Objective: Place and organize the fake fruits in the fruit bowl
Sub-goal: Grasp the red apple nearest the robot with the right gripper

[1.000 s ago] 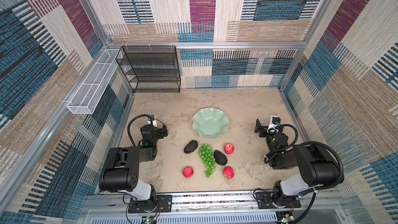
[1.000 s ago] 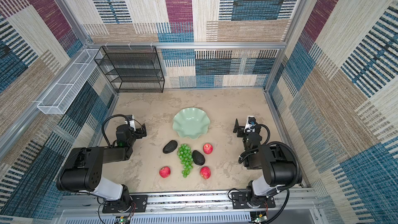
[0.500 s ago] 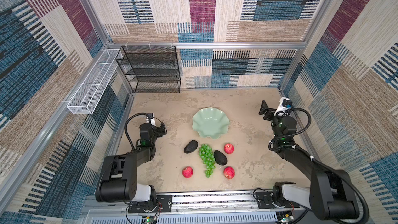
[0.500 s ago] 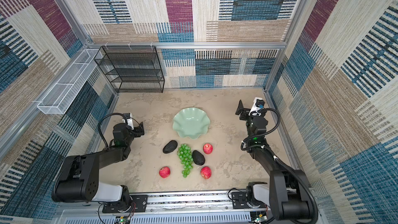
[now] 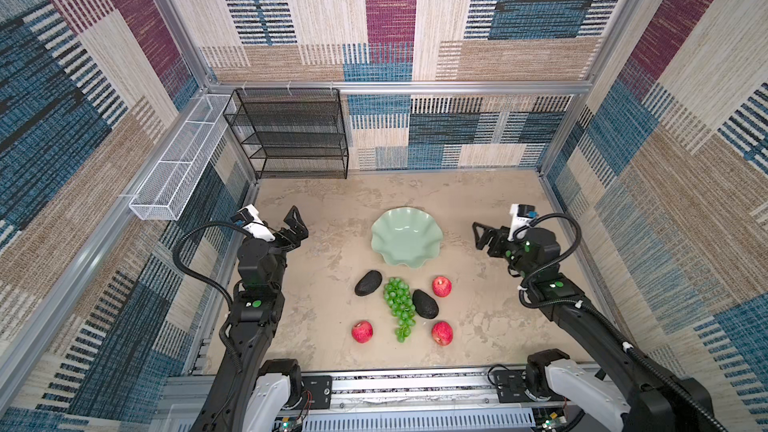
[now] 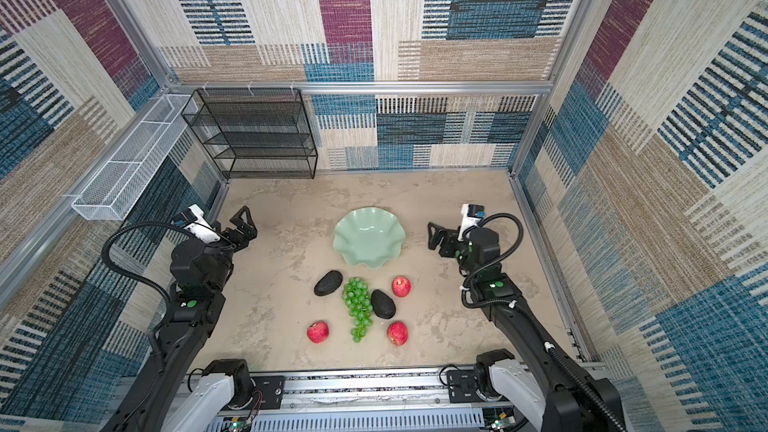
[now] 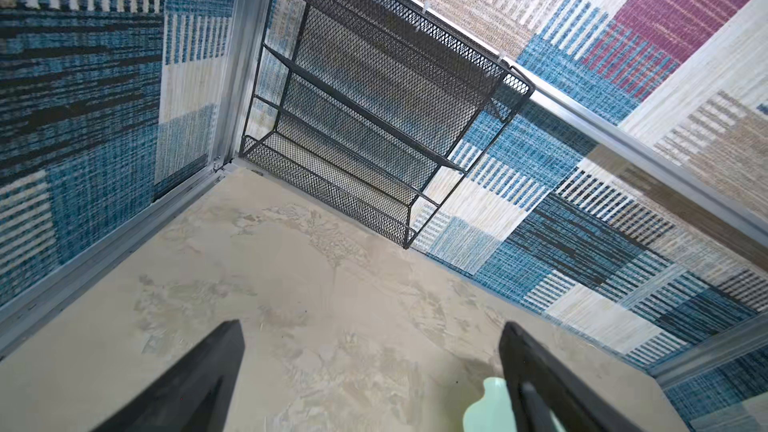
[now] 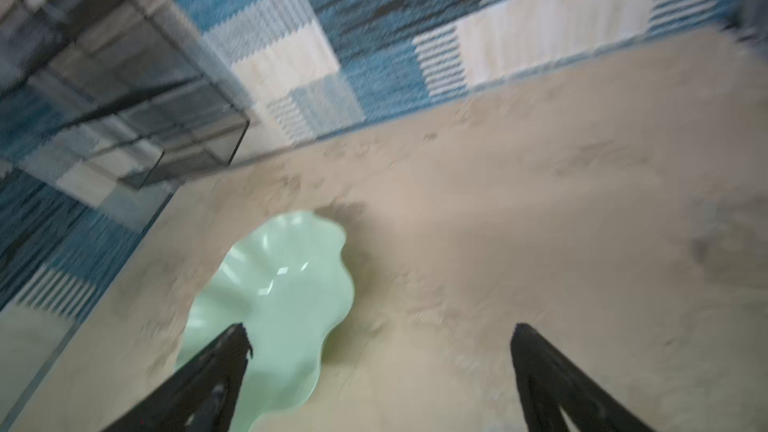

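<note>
Left of the fruit bowl [image 5: 405, 238], the left gripper [image 5: 296, 229] hangs above the table [image 5: 324, 284] on a bent arm, jaws spread wide. Grapes [image 5: 400, 305], avocados [image 5: 368, 283] and apples [image 5: 362, 331] lie on the table just on the bowl's near side. Right of the bowl, the right gripper [image 5: 478, 235] faces it, jaws equally wide. The left wrist view catches only a sliver of bowl, with the black rack [image 7: 374, 118]. The blurred right wrist view shows most of the bowl.

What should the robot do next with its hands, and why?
Probably lower the open right gripper toward the small red apple: the pale mint-green wavy-rimmed bowl is empty, and this apple lies on the beige table nearest that gripper, which holds nothing.
</note>
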Motion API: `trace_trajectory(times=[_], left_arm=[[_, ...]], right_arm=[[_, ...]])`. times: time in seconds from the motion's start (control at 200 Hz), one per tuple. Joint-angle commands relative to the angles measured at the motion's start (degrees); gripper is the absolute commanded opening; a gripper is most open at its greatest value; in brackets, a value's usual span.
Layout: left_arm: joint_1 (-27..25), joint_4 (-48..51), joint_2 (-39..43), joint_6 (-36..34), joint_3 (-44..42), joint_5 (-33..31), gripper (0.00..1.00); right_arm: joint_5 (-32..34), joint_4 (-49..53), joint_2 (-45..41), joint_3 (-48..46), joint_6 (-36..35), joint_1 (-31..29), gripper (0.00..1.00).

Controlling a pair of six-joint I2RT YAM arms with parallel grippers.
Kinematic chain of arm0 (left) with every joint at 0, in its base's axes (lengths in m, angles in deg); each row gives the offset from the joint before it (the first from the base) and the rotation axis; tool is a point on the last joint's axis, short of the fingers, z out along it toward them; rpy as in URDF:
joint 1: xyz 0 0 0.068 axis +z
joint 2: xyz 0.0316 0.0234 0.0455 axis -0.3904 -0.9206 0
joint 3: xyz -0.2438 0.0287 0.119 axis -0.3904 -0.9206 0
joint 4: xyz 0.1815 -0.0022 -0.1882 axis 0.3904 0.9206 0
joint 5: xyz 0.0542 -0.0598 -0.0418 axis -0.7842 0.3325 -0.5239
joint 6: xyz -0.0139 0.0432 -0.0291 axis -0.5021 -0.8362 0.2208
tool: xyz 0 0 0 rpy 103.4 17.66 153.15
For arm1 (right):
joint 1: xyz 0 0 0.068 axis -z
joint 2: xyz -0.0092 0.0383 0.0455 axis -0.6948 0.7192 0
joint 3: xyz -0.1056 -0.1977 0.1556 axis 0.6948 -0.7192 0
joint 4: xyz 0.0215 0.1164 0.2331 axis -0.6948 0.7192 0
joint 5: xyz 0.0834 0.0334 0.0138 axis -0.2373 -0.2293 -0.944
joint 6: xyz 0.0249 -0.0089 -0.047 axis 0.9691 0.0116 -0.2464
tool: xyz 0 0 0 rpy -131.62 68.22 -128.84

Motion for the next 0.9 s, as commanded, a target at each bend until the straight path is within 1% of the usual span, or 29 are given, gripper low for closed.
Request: trace_trajectory(times=[0.0, 0.12, 0.205, 0.316, 0.516, 0.596, 0.676, 0.766, 0.892], left_arm=[[0.14, 11.42, 1.08, 2.84, 0.83, 0.51, 0.98], [0.14, 14.06, 1.15, 4.06, 0.87, 2.04, 0.98], [0.14, 13.60, 1.07, 4.25, 0.30, 3.40, 0.98], [0.10, 13.59, 0.96, 4.06, 0.44, 3.33, 0.98], [0.14, 14.86, 1.70, 2.76, 1.81, 4.31, 0.98], [0.14, 14.72, 2.44, 3.09, 0.97, 4.18, 0.98], [0.14, 14.11, 3.37, 3.74, -0.39, 3.55, 0.98], [0.12, 13.70, 4.22, 4.06, -1.43, 3.33, 0.98], [0.14, 13.63, 4.71, 3.78, -1.72, 2.76, 0.98]], right_arm=[[5.51, 13.61, -1.07, -0.80, 2.79, -9.66, 0.99], [9.64, 20.18, -1.52, -1.67, 8.46, -18.24, 0.97], [12.54, 23.96, -1.69, -2.27, 13.51, -25.95, 0.97], [13.79, 26.76, -1.63, -2.98, 18.72, -34.54, 0.97], [14.45, 28.95, 2.67, -3.26, 24.40, -44.23, 0.96], [14.83, 28.94, 4.76, -3.92, 26.19, -46.31, 0.95], [15.28, 27.36, 6.34, -4.82, 26.51, -46.65, 0.91], [16.53, 25.12, 8.14, -5.10, 26.18, -46.73, 0.85], [16.33, 23.53, 11.48, -4.71, 25.81, -46.67, 0.70]])
